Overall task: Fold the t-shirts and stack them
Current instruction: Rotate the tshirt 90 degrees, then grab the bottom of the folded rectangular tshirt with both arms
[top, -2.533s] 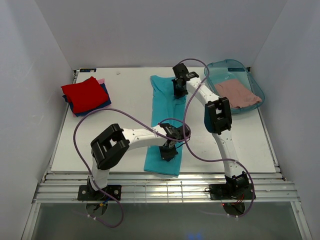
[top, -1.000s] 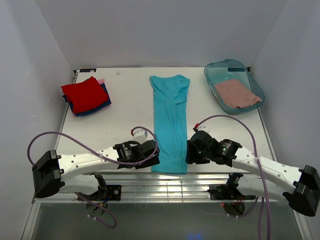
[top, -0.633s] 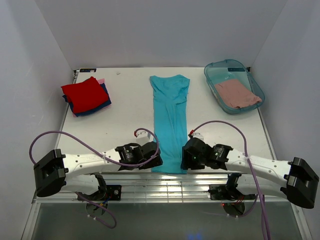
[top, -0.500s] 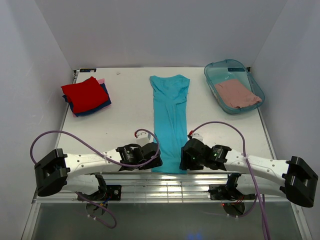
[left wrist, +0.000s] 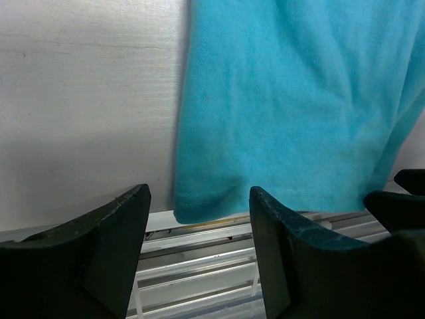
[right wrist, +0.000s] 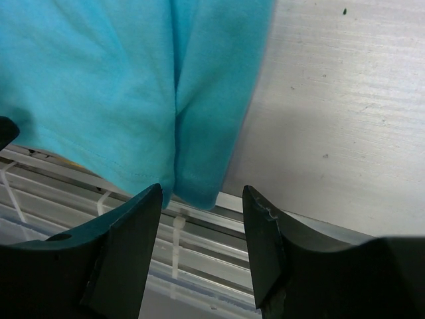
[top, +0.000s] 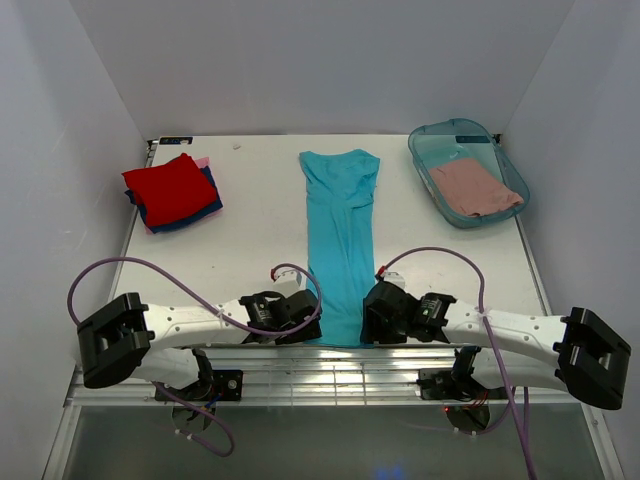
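T-shirts total 5: teal shirt [top: 340, 235], stack [top: 170, 190] of 3, dusty-pink shirt [top: 475, 187] in tub [top: 445, 147]

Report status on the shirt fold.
Left gripper open, right gripper open, at near corners of teal t-shirt. Nothing held. Nothing in the way.

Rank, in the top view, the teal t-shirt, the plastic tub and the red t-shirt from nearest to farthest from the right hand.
1. teal t-shirt, beside the right hand.
2. plastic tub, far right corner.
3. red t-shirt, far left.
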